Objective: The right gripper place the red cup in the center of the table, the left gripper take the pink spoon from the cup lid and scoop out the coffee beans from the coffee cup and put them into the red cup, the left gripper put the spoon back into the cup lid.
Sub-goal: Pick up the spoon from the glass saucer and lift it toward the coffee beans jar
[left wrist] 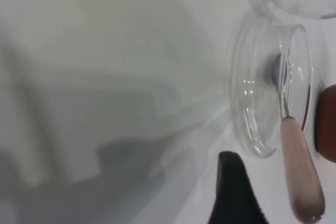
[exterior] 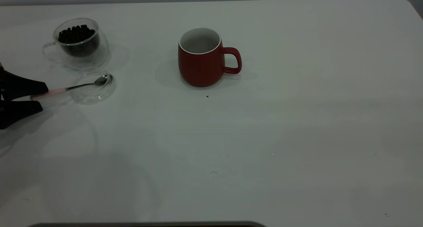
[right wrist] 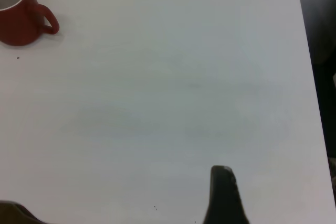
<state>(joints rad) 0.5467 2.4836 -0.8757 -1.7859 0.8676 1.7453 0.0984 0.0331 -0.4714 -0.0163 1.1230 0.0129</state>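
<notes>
Seen from the exterior view, the large plain white table (exterior: pixel 297 128) carries the rounded dark red mug, the red cup (exterior: pixel 201 63), upright near its middle with the loop handle pointing to the view's right; well to the left stands the small clear double-walled glass coffee cup (exterior: pixel 79 43) holding the heap of dark coffee beans (exterior: pixel 76 34); just in front of it lies the clear round shallow cup lid (exterior: pixel 94 86), with the metal bowl of the pink spoon (exterior: pixel 71 87) resting in it and the pale pink handle sticking out over the rim; the black left gripper (exterior: pixel 36 97) sits at the left edge, its two tapered fingers parted wide on either side of the handle's end.

Left wrist view: one black finger lies beside the pink handle, not touching it.

Right wrist view: the right gripper (right wrist: pixel 224 195) hovers over bare table, far from the mug; only one dark fingertip shows, but the gripper is open.
</notes>
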